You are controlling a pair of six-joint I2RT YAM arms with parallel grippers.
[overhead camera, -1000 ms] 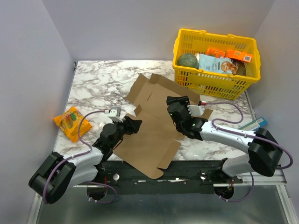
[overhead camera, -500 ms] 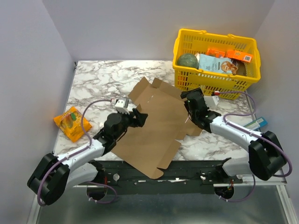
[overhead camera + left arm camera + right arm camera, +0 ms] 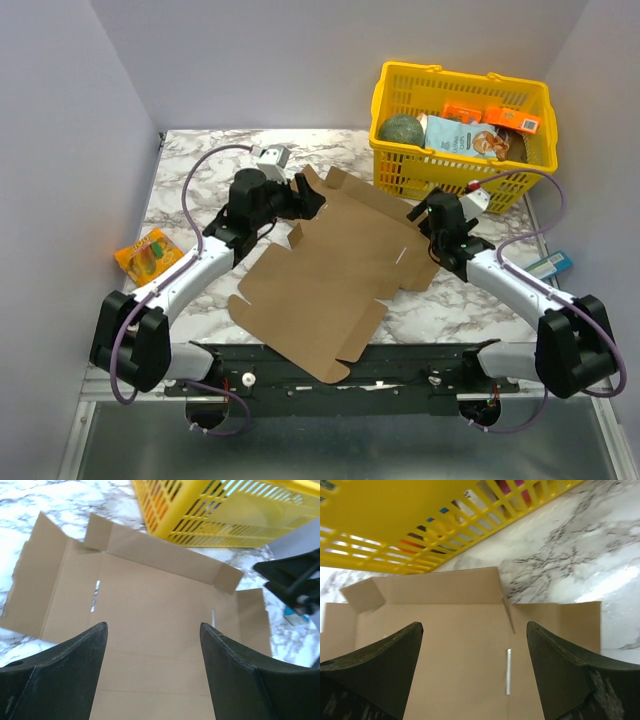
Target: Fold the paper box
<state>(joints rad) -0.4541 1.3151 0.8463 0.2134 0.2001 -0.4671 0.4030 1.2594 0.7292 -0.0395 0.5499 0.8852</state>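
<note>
The paper box (image 3: 330,280) is a flat brown die-cut cardboard sheet with flaps and slits, lying on the marble table. My left gripper (image 3: 305,200) hovers over its far left corner, open and empty. My right gripper (image 3: 425,215) hovers over its far right edge, open and empty. In the left wrist view the open gripper (image 3: 152,625) frames the sheet (image 3: 150,605), with far flaps slightly raised. In the right wrist view the open gripper (image 3: 474,625) is above the sheet (image 3: 445,645) near a slit.
A yellow plastic basket (image 3: 450,175) with groceries stands at the back right, close behind the sheet; it shows in both wrist views (image 3: 215,510) (image 3: 420,520). An orange snack packet (image 3: 150,255) lies at the left. A small blue box (image 3: 550,265) lies at the right edge.
Both grippers moved away from the sheet's middle: the left one up to the far left corner, the right one to the right. The sheet still lies opened out.
</note>
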